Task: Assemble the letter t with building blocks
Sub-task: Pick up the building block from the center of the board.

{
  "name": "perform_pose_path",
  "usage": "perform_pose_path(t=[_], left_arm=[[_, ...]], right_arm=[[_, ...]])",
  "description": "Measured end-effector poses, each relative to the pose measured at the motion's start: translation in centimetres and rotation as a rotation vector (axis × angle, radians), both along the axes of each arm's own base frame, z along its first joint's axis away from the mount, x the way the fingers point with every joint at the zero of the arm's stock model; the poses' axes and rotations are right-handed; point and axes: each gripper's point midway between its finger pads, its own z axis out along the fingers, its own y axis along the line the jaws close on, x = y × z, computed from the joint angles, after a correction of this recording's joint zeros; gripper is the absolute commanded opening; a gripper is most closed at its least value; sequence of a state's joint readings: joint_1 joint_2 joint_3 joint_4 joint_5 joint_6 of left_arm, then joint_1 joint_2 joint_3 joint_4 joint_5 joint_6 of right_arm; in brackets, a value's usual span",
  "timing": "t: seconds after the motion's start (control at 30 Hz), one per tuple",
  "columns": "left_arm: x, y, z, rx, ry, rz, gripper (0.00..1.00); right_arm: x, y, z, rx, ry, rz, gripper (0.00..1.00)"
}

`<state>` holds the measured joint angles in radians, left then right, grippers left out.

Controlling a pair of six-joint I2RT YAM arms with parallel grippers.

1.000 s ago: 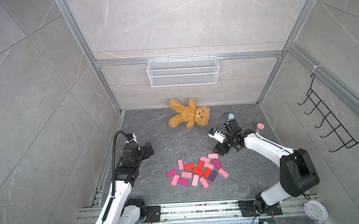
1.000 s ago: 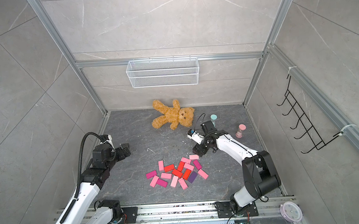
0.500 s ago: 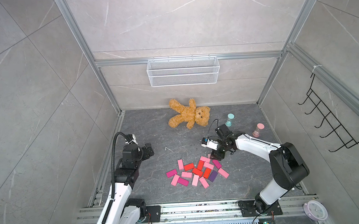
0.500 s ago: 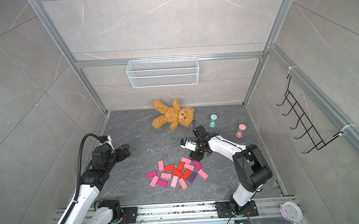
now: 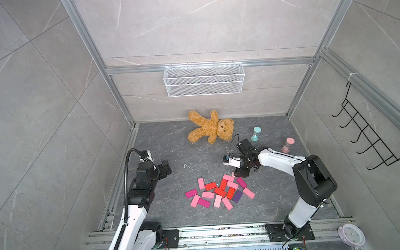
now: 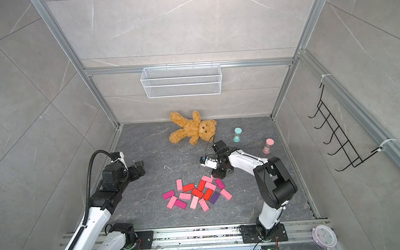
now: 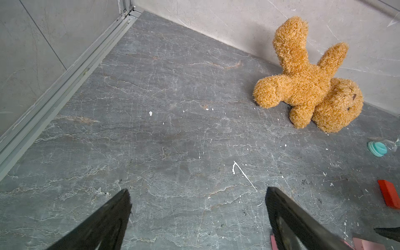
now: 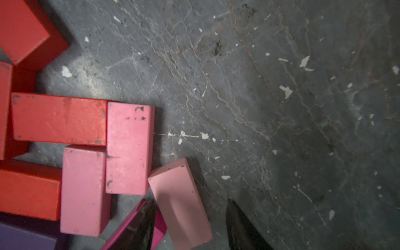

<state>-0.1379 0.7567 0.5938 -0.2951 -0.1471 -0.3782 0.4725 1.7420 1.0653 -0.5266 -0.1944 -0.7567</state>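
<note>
The right hand has come down at the far edge of the blocks in the middle of the worktop, closing partway. It straddles a pale pink block, with a gap showing on one side. The left hand gapes wide, empty, near the left edge.

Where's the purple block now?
In both top views the purple block lies at the near-right edge of the building blocks, between a red block and a light pink block.
</note>
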Motion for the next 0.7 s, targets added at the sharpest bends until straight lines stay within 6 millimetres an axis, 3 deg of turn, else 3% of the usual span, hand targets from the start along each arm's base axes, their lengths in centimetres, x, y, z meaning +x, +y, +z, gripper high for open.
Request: perform_pose_path(t=[0.43, 0.7], left_arm=[[0.1, 0.0, 0.1, -0.001, -0.006, -0.001, 1.00], [0.1, 0.0, 0.2, -0.001, -0.011, -0.001, 0.99]], right_arm=[[-0.2, -0.3, -1.6, -0.049, 0.036, 0.017, 0.50], [0.3, -0.4, -1.5, -0.085, 0.043, 0.045, 0.32]])
